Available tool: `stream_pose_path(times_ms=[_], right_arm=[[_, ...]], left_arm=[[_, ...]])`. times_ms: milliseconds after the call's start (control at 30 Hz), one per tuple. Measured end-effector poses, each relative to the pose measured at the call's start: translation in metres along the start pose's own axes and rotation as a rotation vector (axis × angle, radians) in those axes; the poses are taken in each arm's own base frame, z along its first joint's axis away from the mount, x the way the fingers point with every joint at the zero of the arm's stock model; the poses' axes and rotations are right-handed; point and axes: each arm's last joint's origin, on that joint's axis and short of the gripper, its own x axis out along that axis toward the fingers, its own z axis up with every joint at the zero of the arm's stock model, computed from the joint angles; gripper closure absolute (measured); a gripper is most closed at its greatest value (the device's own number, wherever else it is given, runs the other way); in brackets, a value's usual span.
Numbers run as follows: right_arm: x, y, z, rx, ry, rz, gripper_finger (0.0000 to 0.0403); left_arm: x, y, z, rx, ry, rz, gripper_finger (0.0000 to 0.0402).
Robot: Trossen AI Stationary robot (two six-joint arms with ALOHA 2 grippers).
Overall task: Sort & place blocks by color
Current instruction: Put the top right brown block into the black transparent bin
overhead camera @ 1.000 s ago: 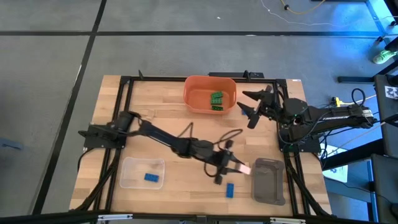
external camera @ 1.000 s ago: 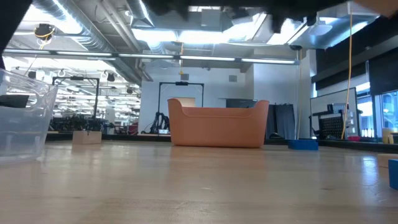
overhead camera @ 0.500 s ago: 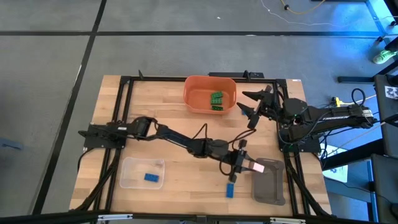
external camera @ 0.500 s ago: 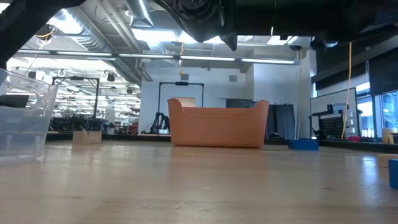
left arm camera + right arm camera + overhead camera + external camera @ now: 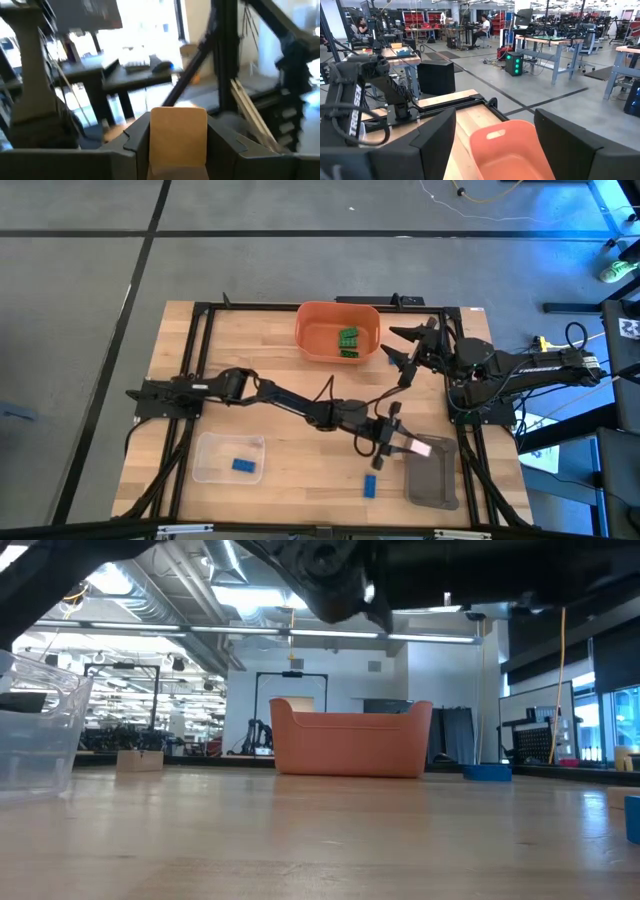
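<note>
My left gripper (image 5: 400,444) reaches across the table to the far left corner of the grey tray (image 5: 434,472) and is shut on a tan block (image 5: 417,447), which fills the middle of the left wrist view (image 5: 178,140). One blue block (image 5: 369,486) lies flat on the table near the tray. Another blue block (image 5: 243,465) lies in the clear tray (image 5: 228,457). Green blocks (image 5: 348,342) sit in the orange bin (image 5: 338,330). My right gripper (image 5: 404,352) waits open beside the bin, which shows ahead of it (image 5: 506,150). My left gripper pinches the tan block's two side faces (image 5: 152,142) between its fingers (image 5: 134,137). The fingers come roughly level from the table's left. The block juts out past the fingertips, lifted clear above the grey tray's corner (image 5: 412,442).
The black frame rails (image 5: 462,430) run along the table's sides. In the low view the orange bin (image 5: 350,740) stands at the far side, the clear tray (image 5: 35,730) on the left, a blue block (image 5: 632,818) at the right edge. Bare wood lies between them.
My left gripper has carried the tan block toward the table's right edge, from beside the loose blue block to the grey tray's far left corner, quickly at first and then slowly. It has stayed shut on the block. The right arm has kept still.
</note>
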Motion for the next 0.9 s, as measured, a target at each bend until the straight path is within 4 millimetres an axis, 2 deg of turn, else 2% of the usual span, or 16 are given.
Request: stream_pose_path(times_ms=[167,400,733,900], right_arm=[[0.000,0.000,0.000,0.004,0.002,-0.002,0.0132],[0.002,0.001,-0.002,0.015,0.011,-0.001,0.0132],[0.004,0.002,-0.004,0.007,0.025,-0.002,0.0132],[0.004,0.002,-0.004,0.008,0.024,-0.003,0.0132]], left_arm=[[0.014,0.002,-0.011,-0.025,-0.027,0.001,0.0265],[0.024,-0.002,-0.042,-0.048,0.073,-0.022,0.0260],[0.024,-0.003,-0.047,-0.046,0.109,-0.024,0.0253],[0.024,-0.001,-0.049,-0.050,0.121,-0.040,0.0209]])
